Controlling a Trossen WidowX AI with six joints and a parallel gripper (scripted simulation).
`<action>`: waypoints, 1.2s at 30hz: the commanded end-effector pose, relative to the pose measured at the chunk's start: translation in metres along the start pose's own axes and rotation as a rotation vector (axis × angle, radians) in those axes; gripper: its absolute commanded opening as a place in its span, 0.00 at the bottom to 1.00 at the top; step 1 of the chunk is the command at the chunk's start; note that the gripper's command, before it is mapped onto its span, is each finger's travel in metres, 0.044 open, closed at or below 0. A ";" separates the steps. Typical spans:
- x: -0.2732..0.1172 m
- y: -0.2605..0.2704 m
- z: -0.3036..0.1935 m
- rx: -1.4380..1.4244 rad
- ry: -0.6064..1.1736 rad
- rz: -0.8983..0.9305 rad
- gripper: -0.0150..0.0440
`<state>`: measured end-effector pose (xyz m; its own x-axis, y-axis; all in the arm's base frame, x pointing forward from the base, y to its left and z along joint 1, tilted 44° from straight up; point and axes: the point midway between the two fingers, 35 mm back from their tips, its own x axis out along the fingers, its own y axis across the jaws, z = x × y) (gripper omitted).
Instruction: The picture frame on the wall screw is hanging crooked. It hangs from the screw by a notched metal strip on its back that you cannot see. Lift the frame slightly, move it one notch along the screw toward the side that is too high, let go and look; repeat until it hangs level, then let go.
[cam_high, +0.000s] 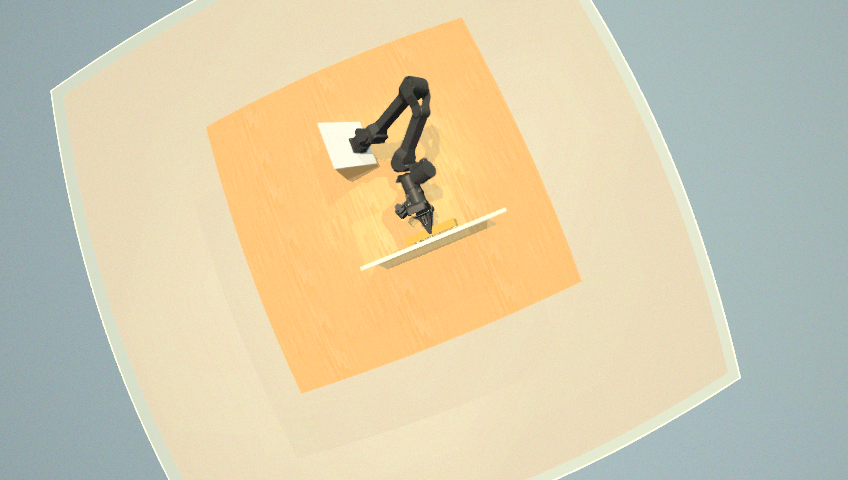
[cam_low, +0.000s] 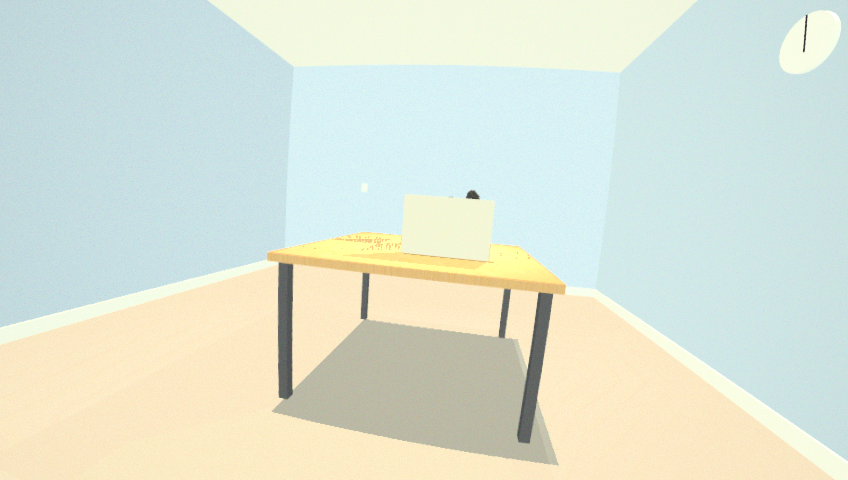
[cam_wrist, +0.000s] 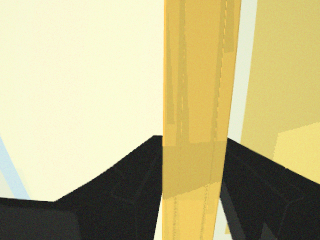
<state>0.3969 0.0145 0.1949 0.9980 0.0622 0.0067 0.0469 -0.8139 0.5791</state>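
The exterior view showed only the back of the white panel (cam_high: 380, 261) (cam_low: 448, 227) (cam_wrist: 80, 75); the top view showed the tool (cam_high: 429, 230) (cam_wrist: 188, 146) in front, by the yellow frame (cam_high: 447, 226) (cam_wrist: 197, 100). The wrist view showed the tool pinching the frame's bar between both fingers. The panel stood inside the surface's (cam_high: 333, 333) (cam_low: 416, 274) edges, with bare wood beyond both ends. Whether the frame hung level could not be told.
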 end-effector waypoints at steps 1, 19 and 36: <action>0.000 0.000 0.000 -0.015 0.001 0.000 0.25; 0.000 -0.001 -0.001 -0.140 -0.001 0.000 0.25; 0.000 -0.001 0.000 -0.187 -0.002 0.000 0.43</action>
<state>0.3968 0.0153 0.1948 0.9981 0.0608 0.0047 0.0385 -0.6882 0.7245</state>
